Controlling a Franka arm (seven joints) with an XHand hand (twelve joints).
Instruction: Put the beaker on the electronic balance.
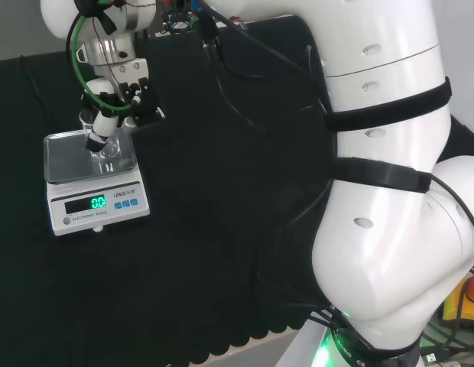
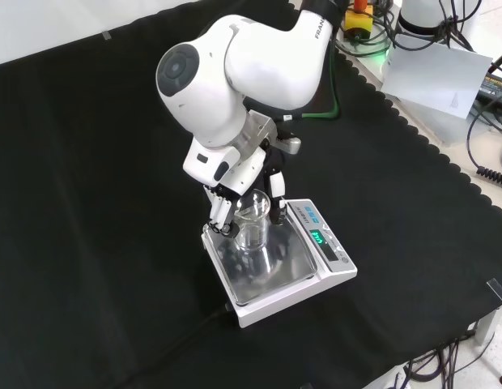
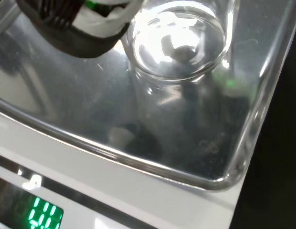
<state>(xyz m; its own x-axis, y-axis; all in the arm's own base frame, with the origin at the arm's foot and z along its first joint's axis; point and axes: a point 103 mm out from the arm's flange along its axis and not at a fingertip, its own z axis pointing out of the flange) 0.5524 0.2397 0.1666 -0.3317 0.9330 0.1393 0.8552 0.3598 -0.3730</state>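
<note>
Beaker (image 2: 253,226): stands on the steel pan of the balance (image 2: 271,271), toward the pan's 11 o'clock corner in the front view.
Hand (image 2: 227,203): fingers curled round the beaker's side, pinching it, probably to steady it during set-down.
Axis: long axis vertical, mouth up.
Contact: base looks seated on the pan, though I cannot tell for sure.
</note>
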